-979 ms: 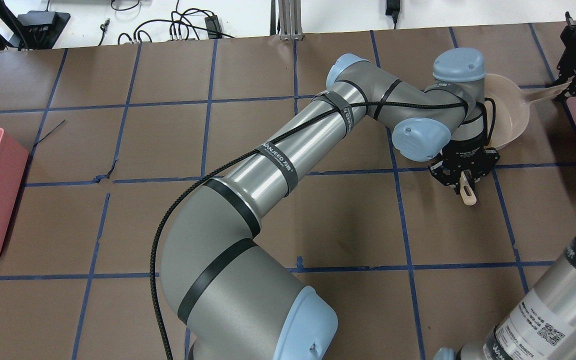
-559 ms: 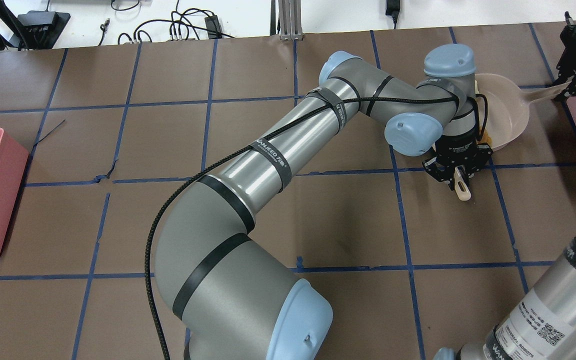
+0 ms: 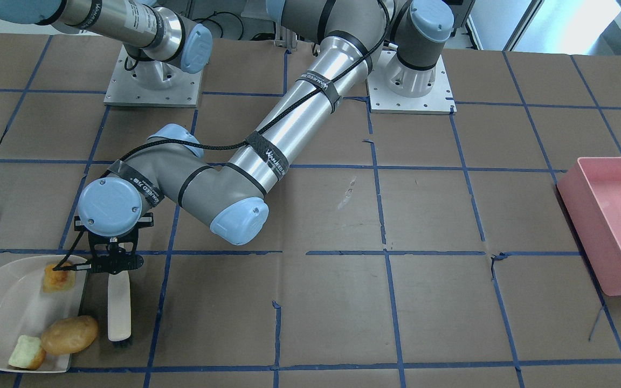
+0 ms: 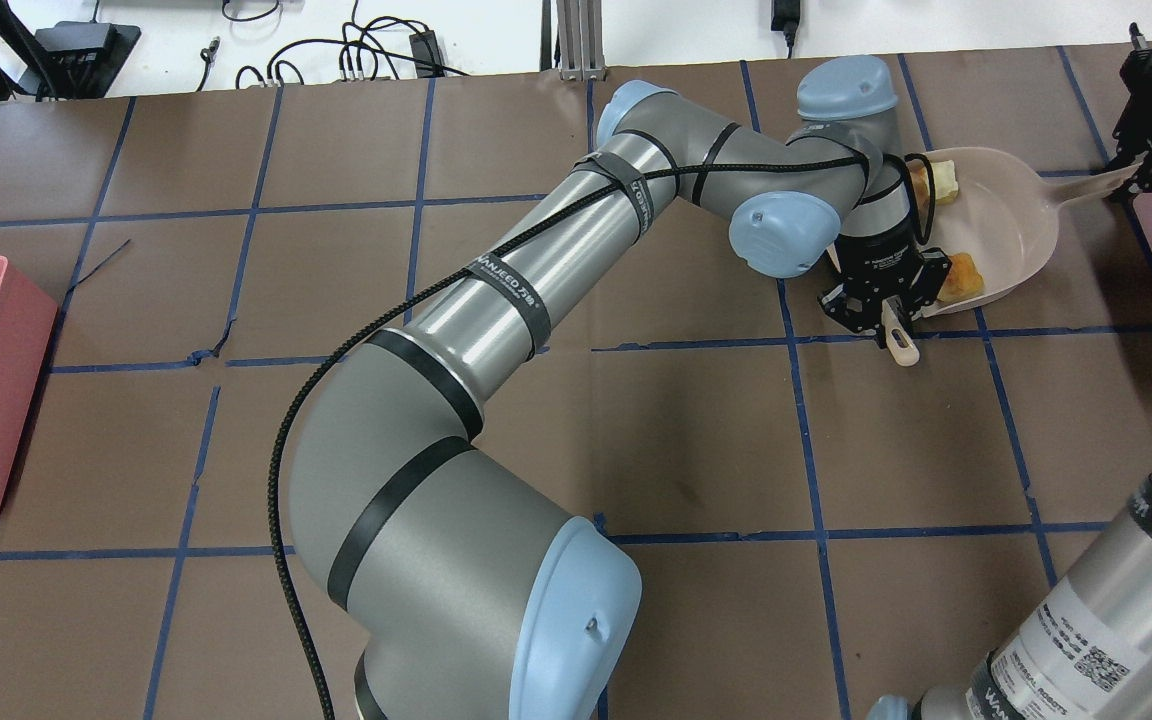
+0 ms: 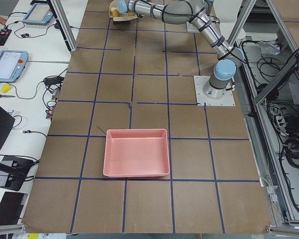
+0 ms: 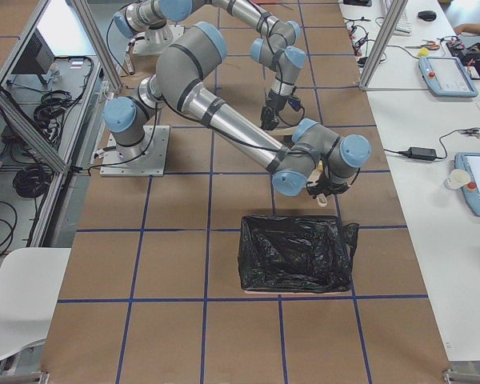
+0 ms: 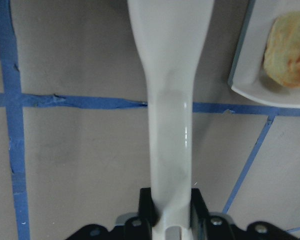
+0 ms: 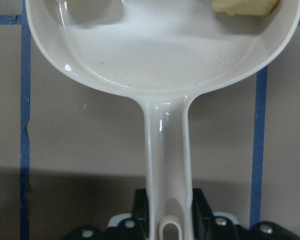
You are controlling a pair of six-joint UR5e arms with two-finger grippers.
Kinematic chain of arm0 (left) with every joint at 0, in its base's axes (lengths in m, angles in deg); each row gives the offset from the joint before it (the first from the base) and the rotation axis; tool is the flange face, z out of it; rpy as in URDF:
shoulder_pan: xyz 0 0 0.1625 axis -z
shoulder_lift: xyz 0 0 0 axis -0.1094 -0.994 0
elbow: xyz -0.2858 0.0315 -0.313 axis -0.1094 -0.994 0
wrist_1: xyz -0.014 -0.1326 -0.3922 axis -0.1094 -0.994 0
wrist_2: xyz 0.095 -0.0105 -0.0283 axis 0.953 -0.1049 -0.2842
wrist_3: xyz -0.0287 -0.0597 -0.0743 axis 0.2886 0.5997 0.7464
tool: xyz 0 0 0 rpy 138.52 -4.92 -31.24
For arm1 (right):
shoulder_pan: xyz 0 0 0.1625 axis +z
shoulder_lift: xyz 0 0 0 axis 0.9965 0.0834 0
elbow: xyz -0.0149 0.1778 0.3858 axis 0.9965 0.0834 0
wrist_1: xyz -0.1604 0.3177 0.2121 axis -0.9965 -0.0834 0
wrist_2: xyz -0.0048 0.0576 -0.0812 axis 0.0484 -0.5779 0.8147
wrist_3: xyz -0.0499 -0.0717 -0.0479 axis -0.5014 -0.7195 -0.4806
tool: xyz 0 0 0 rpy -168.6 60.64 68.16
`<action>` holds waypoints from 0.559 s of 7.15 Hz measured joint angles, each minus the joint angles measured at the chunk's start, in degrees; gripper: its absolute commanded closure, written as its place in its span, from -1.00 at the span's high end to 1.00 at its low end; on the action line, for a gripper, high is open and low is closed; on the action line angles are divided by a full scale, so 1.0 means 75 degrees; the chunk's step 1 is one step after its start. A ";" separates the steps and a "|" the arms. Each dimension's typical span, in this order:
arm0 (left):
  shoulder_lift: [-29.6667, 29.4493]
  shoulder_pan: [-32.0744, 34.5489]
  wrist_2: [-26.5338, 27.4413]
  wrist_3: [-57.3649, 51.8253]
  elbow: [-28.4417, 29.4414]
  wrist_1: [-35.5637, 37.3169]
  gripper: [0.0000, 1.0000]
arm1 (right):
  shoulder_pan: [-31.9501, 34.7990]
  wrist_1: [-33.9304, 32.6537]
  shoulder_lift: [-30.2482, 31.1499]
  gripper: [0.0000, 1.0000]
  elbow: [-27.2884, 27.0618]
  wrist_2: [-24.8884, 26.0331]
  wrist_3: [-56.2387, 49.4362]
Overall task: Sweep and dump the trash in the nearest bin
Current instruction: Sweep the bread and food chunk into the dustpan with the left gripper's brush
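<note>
**Trash, three pieces.**
- Tan-brown potato-shaped lump (image 3: 69,334): lay across the open lip of the cream plastic dustpan (image 3: 3,307), partly inside and partly on the table.
- Pale yellow-green spongy chunk (image 3: 27,353): inside the pan, touching the lump.
- Orange-brown spongy chunk (image 3: 58,277): inside the pan, at the other end of the lip.

**Brush.** The cream-handled hand brush with dark bristles (image 3: 119,307) lay just outside the dustpan's lip and parallel to it. Its bristles were beside the lump.

**Left gripper** (image 3: 110,265). Closed tight on the brush's handle end. The left arm reached across the table to the dustpan. The forearm was stretched long and the wrist turned down at a slant over the handle.

**Right gripper** (image 8: 167,212). Clamped on the dustpan's handle, on the side away from the lip. The pan appeared to sit flat on the table, though the lip's contact was hard to judge.

**Bins.**
- Black-lined bin (image 6: 292,252): near the dustpan.
- Pink plastic bin (image 3: 612,215): well apart from it.

**Surface.** Brown paper-covered table with blue tape grid (image 3: 343,302).

**Step in hand (judged).** Sweeping the last lump over the lip.
- Keep the bristles low against the table.
- Push square toward the pan's back wall so the round lump does not roll off sideways.
- Hold the pan firmly down so the lip does not lift.
</note>
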 measured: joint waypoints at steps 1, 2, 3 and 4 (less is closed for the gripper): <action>0.0000 -0.0001 -0.0011 0.0013 0.0017 0.0018 -0.92 | 0.0000 0.0000 0.0000 -1.00 0.0000 0.0000 0.0000; -0.0002 0.0015 -0.0016 -0.0013 0.0040 0.0082 -0.91 | 0.0000 0.0000 0.0000 -1.00 0.0000 0.0000 0.0000; -0.0012 0.0054 -0.0020 -0.0101 0.0109 0.0171 -0.91 | 0.0000 0.0000 -0.0002 -1.00 0.0000 0.0000 0.0000; -0.0023 0.0110 -0.0023 -0.0289 0.0206 0.0222 -0.91 | 0.0000 0.0000 -0.0007 -1.00 -0.0002 0.0000 0.0000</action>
